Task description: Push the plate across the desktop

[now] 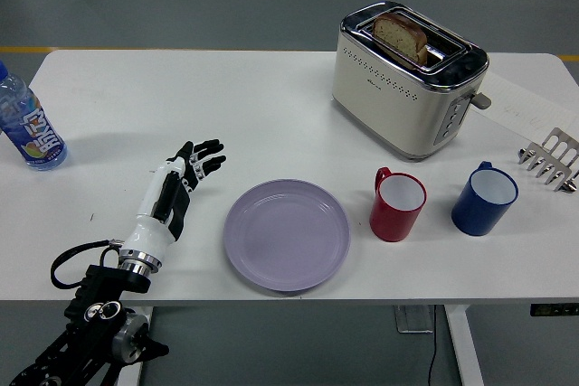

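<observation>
Progress cannot be read: the lilac plate point(287, 234) lies near the counter's point(271, 97) front edge, at 6 o'clock. At its 10 to 11 o'clock, apart, the left hand point(185, 174) hovers, fingers spread, holding nothing.

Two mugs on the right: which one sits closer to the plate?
The red mug. It stands just right of the purple plate, handle toward it; the blue mug is farther right, beyond the red one.

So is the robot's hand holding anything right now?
No, nothing is held. The left hand is over the table with its fingers spread out, off to the left of the purple plate and not touching it.
</observation>
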